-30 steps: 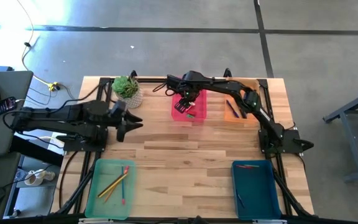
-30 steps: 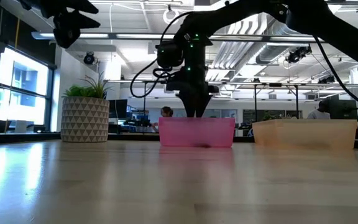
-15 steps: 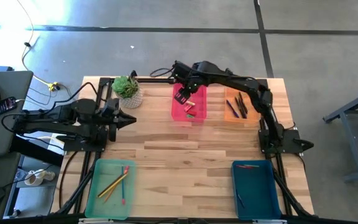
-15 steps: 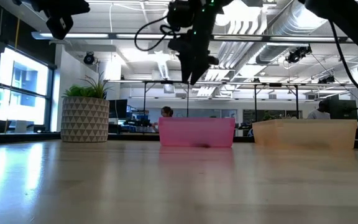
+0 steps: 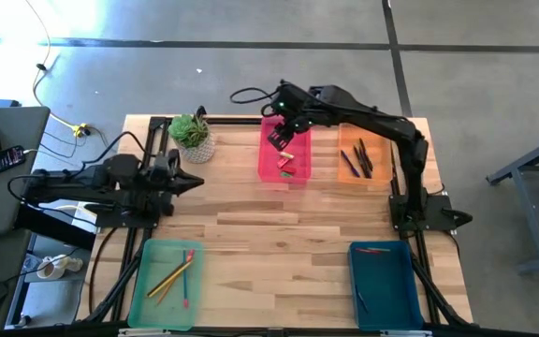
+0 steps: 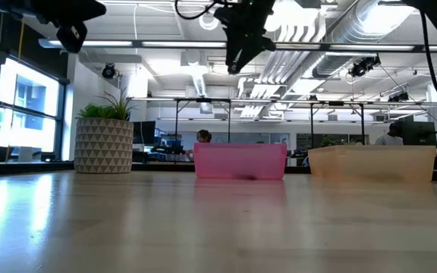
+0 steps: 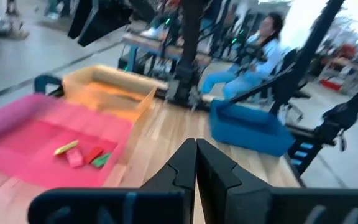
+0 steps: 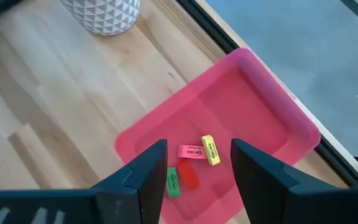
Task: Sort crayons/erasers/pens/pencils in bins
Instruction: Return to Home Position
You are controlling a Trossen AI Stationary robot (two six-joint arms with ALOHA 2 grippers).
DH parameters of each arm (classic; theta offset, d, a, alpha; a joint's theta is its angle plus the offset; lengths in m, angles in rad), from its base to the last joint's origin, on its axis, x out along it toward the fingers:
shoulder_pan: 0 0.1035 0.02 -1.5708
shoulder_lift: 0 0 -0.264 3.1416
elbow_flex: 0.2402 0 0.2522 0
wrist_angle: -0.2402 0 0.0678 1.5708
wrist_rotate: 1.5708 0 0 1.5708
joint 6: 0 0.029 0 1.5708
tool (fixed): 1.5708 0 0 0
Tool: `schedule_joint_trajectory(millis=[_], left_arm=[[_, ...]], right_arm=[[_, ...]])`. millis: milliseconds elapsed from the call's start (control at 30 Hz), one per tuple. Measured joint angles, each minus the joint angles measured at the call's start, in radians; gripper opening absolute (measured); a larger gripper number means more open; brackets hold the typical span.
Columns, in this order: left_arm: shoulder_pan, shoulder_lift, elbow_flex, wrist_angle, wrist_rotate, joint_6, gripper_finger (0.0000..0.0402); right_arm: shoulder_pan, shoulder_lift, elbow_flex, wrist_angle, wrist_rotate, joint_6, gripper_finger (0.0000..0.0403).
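Bare wooden table (image 5: pixel 279 234); right gripper (image 8: pixel 194 165) open, empty, hovering directly above erasers (image 8: pixel 194 162) in pink bin (image 8: pixel 260 93).

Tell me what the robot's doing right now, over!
Right gripper open, empty, high above the pink bin. Four erasers lie inside it. Left gripper shut, waiting beside the plant. Nothing in the way.

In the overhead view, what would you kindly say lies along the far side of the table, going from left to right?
Plant → pink bin, with the right gripper open above it → orange bin.
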Motion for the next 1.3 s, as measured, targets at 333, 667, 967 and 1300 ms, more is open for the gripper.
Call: schedule_joint_trajectory(millis=[333,667,967,1300], left_arm=[[-0.005,-0.169,-0.157,0.082,0.03,0.013,0.0],[-0.005,-0.354,-0.315,0.125,0.078,-0.027,0.0],[-0.005,-0.358,-0.426,0.24,0.104,-0.027,0.0],[-0.004,-0.35,-0.456,0.274,0.085,-0.046,0.0]], right_arm=[[0.038,-0.035,0.0,-0.015,0.001,0.018,0.0167],[0.061,-0.098,0.0,-0.015,-0.004,0.022,0.0167],[0.088,-0.186,0.0,-0.023,-0.001,0.015,0.0167],[0.121,-0.349,0.0,-0.052,0.121,-0.11,0.0167]])
